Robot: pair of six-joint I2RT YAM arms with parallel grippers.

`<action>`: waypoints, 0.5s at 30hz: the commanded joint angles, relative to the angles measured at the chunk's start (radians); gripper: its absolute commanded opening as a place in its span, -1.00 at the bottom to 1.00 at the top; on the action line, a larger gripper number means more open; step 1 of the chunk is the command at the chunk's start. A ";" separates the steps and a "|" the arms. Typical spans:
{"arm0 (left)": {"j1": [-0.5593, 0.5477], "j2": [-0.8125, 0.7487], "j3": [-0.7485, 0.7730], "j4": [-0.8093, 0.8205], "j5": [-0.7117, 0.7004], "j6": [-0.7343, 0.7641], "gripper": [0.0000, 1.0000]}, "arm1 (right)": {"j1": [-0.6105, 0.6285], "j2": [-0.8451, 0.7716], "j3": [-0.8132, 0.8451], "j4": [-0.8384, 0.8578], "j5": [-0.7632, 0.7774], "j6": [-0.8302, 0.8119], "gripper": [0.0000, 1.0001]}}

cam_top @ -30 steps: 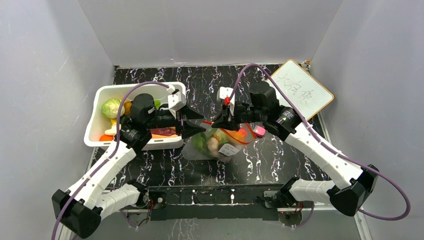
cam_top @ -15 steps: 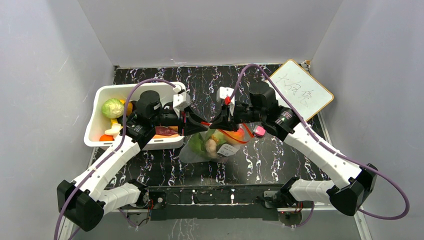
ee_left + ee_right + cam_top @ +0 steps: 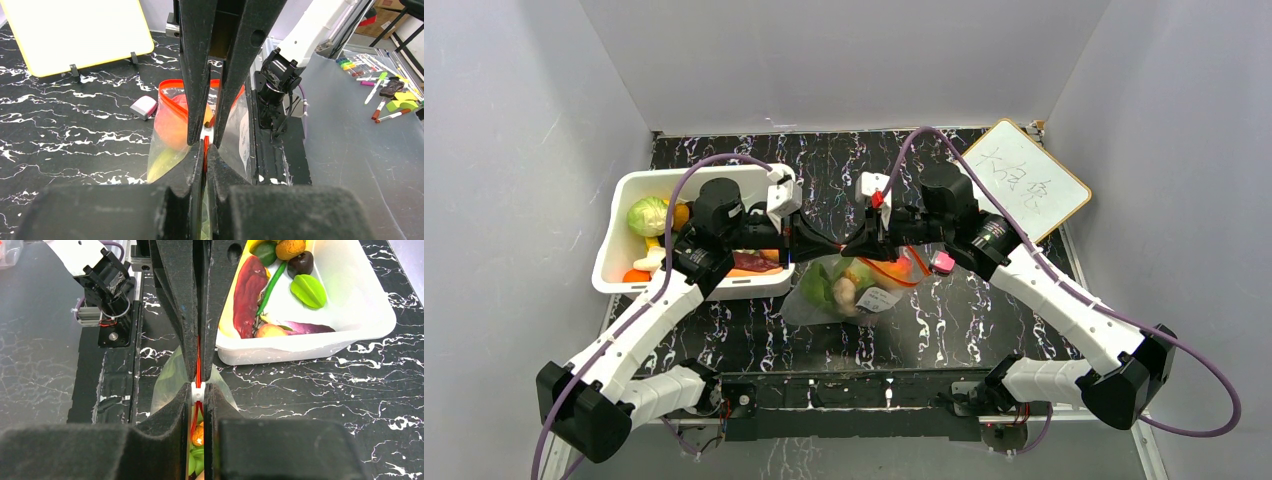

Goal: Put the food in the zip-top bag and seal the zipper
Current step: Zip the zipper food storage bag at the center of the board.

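Note:
The clear zip-top bag [image 3: 849,292] hangs over the table's middle, holding green, orange and pale food [image 3: 839,285]. My two grippers meet tip to tip at its mouth. The left gripper [image 3: 830,243] is shut on the red-orange zipper [image 3: 205,148], pinching the strip flat between its fingers. The right gripper [image 3: 858,245] is shut on the zipper's white slider [image 3: 198,392]. Behind the slider the strip [image 3: 198,357] runs closed. On the right gripper's side of it the mouth gapes, showing orange and green food [image 3: 198,437]. More food [image 3: 648,215] lies in the white bin [image 3: 614,240].
The white bin stands at the left, just behind my left arm. A small pink block [image 3: 942,262] lies right of the bag. A yellow-framed whiteboard [image 3: 1026,180] leans at the back right. Grey walls close in on three sides.
My left gripper has stayed at the bag's mouth and has shut on the zipper strip. The right gripper has kept its hold and barely moved.

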 commanded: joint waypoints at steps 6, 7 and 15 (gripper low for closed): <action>0.003 -0.058 0.074 -0.140 -0.154 0.105 -1.00 | 0.000 -0.055 0.012 -0.039 0.127 -0.033 -1.00; 0.002 -0.058 0.086 -0.166 -0.176 0.122 -1.00 | -0.002 -0.063 0.012 -0.045 0.137 -0.033 -1.00; 0.004 -0.035 0.160 -0.304 -0.281 0.176 -1.00 | -0.002 -0.132 -0.004 -0.140 0.224 -0.034 -1.00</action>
